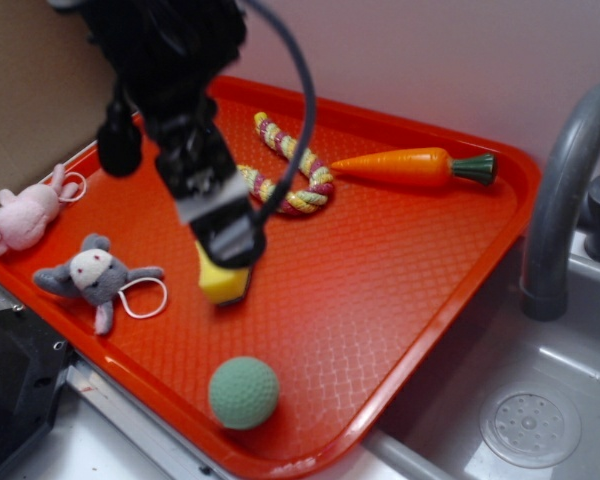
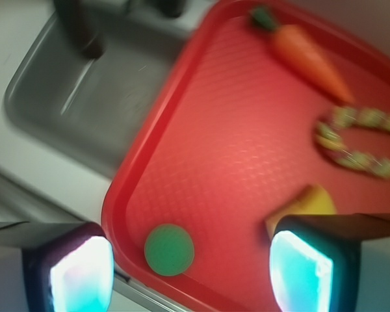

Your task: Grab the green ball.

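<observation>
The green ball (image 1: 244,392) is pale mint-green and dimpled. It lies near the front corner of the red tray (image 1: 400,270). In the wrist view the green ball (image 2: 169,249) sits inside the tray's corner, between my two fingers and well below them. My gripper (image 1: 225,262) hangs above the tray's middle, over the yellow sponge wedge (image 1: 223,283) and away from the ball. In the wrist view my gripper (image 2: 190,272) is open and empty, its pads (image 2: 82,276) wide apart.
On the tray lie an orange toy carrot (image 1: 405,167), a braided rope ring (image 1: 285,180), a grey plush mouse (image 1: 95,275) and a pink plush bunny (image 1: 20,215). A metal sink (image 1: 540,400) with a grey faucet (image 1: 560,190) is to the right.
</observation>
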`<control>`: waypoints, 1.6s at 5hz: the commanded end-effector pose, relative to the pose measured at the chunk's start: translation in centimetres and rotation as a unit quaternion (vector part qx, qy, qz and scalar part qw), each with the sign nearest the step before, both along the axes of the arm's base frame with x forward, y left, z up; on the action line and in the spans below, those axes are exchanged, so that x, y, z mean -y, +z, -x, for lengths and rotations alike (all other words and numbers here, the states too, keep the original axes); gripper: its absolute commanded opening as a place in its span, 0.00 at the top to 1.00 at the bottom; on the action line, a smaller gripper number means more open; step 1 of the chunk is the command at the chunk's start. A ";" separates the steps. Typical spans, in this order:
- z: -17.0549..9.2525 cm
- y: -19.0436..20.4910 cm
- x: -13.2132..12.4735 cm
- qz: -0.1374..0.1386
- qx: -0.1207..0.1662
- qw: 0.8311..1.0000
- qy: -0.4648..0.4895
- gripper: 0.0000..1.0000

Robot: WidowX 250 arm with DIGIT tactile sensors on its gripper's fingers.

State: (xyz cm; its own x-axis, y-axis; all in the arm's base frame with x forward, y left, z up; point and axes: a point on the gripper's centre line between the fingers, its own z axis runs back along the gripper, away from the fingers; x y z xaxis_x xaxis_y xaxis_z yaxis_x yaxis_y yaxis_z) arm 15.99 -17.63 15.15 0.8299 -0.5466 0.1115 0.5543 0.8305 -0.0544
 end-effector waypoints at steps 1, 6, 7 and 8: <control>1.4 -2.2 -1.2 -0.005 -0.042 0.976 -0.214 0.00; 3.0 -9.5 1.0 -0.032 -0.126 0.903 -0.409 0.00; 3.8 -10.3 0.8 -0.010 -0.139 0.899 -0.414 0.00; 4.6 -10.0 0.0 0.017 -0.168 0.902 -0.398 1.00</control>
